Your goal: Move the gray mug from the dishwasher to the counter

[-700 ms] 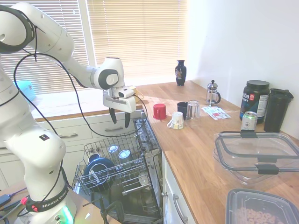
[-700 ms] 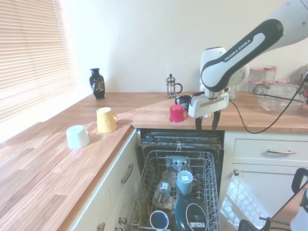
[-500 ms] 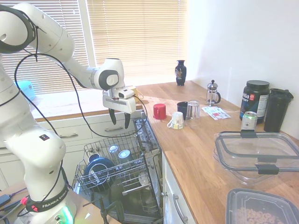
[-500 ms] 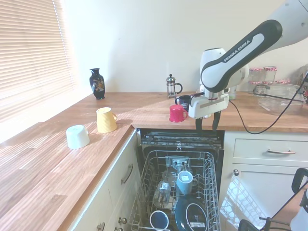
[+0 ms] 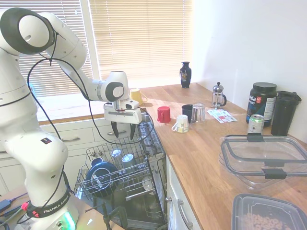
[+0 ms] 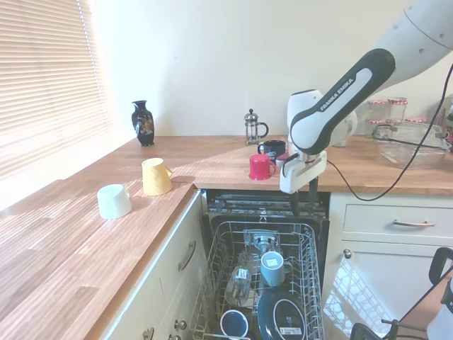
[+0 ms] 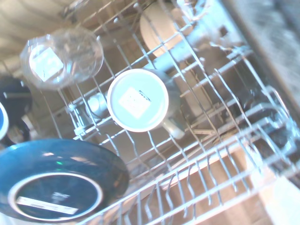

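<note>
The gripper [image 5: 123,131] hangs over the dishwasher [image 5: 125,179] rack, jaws apart and empty. Below it, the gray mug [image 6: 272,268] sits upside down in the rack, beside a blue plate [image 7: 56,185].

You have the gray mug [image 7: 140,101] upside down in the dishwasher [image 5: 158,143] rack [image 6: 306,255] beside a glass [image 7: 62,56] and a blue plate [image 7: 56,185], while the counter [image 5: 201,148] carries a red cup [image 5: 163,114] near its dishwasher edge.

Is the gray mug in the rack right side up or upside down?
Upside down: the gray mug shows its pale base with a label, facing up.
</note>
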`<act>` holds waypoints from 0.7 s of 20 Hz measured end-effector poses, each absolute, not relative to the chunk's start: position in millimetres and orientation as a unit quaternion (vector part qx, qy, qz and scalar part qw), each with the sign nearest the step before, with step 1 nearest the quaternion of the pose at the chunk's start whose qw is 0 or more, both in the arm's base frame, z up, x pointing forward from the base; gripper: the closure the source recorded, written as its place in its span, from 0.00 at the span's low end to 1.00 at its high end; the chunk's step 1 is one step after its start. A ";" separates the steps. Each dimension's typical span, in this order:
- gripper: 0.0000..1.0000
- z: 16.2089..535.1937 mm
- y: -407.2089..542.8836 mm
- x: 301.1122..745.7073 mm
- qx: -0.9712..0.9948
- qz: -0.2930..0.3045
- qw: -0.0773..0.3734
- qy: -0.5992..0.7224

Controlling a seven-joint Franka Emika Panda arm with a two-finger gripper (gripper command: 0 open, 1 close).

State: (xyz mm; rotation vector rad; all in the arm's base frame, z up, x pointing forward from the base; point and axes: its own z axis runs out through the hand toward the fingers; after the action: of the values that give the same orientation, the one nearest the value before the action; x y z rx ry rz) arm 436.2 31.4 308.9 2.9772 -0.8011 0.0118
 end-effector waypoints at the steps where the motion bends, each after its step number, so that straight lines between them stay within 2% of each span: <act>1: 0.00 300.8 33.9 437.3 0.969 0.008 0.035 -0.245; 14: 0.00 197.8 67.2 431.1 0.989 0.036 0.058 -0.131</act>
State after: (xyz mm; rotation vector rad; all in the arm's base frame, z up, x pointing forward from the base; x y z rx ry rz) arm 431.1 67.2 197.8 2.9977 -0.3971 0.1082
